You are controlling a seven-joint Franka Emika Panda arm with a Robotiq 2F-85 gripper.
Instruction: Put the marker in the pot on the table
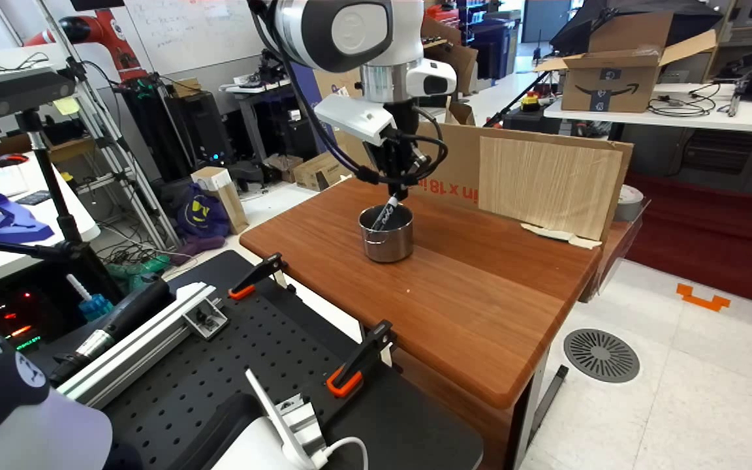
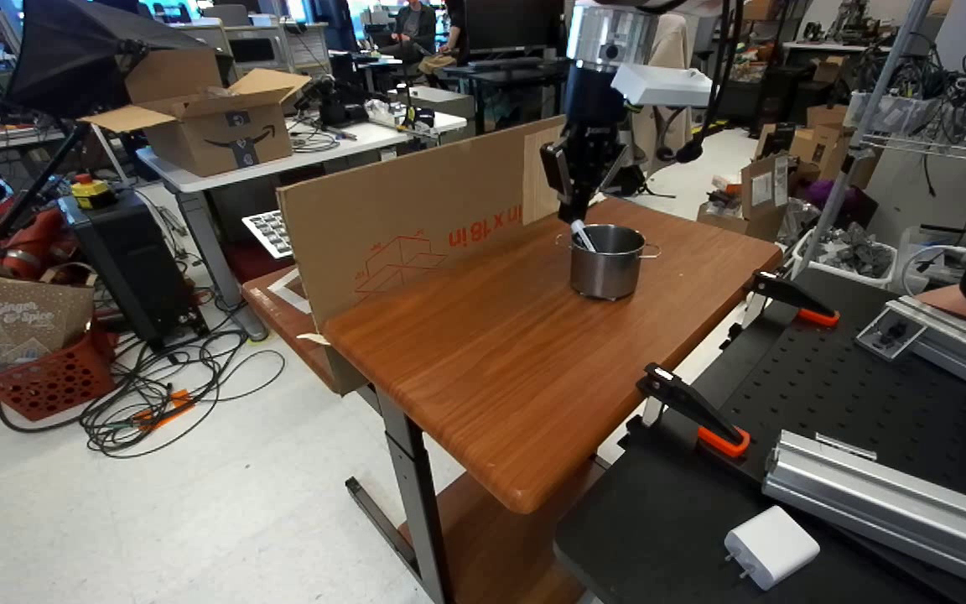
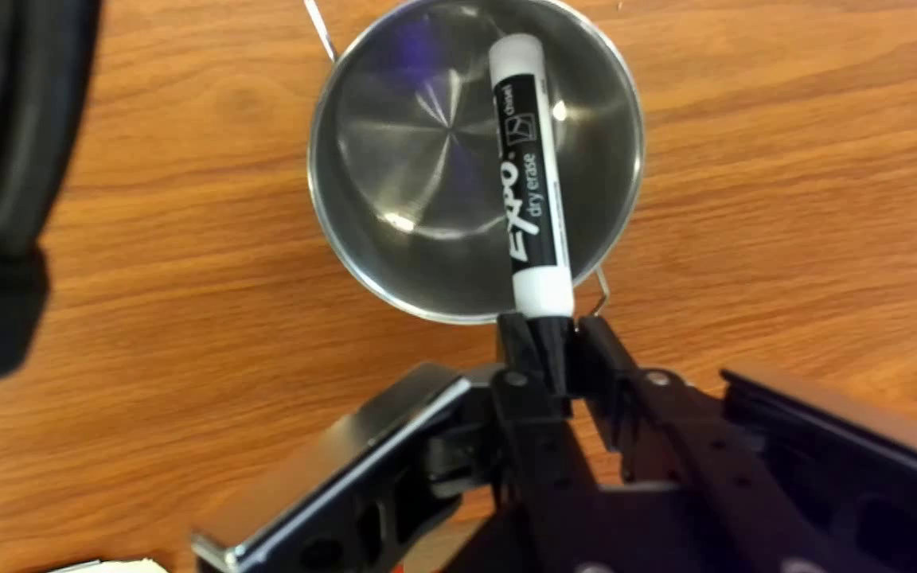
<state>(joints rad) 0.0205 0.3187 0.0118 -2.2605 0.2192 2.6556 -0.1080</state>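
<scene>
The marker [image 3: 526, 171] is a slim Expo pen with a black and white barrel, a white end and a black cap. My gripper [image 3: 550, 338] is shut on its cap end. The marker is tilted, with its lower end inside the pot [image 3: 446, 298]. The small silver pot stands upright on the reddish-brown table [image 3: 188, 334], just below my gripper. In both exterior views the fingers [image 1: 399, 191] are just above the rim, the marker [image 1: 386, 215] slanting down into the pot [image 1: 388, 247]. Whether it touches the pot's bottom is unclear.
A cardboard panel [image 2: 416, 226] stands along one long edge of the table. Orange-handled clamps [image 1: 346, 378] hold the edge of the black perforated workbench [image 1: 271, 352] beside the table. The pot's thin handle [image 2: 653, 250] sticks out at its side.
</scene>
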